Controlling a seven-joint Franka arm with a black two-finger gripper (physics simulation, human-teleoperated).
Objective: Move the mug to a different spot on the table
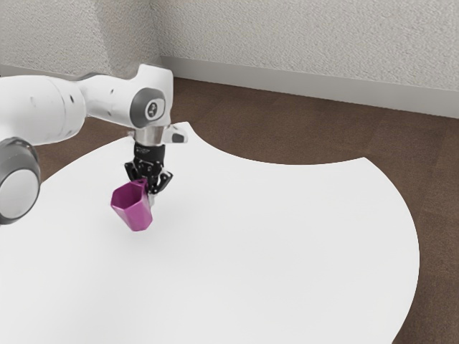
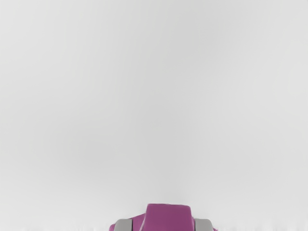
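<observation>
A magenta faceted mug hangs tilted just above the white table, toward the exterior view's left. My black gripper comes down from above and is shut on the mug's rim at its upper right side. In the wrist view the mug sits directly under the hand, with a grey finger pad pressed against each side of it and bare white tabletop beyond.
The white table has a curved notch at its far edge and a rounded edge on the exterior view's right. Brown floor and a light wall lie beyond it. My white arm enters from the exterior view's left.
</observation>
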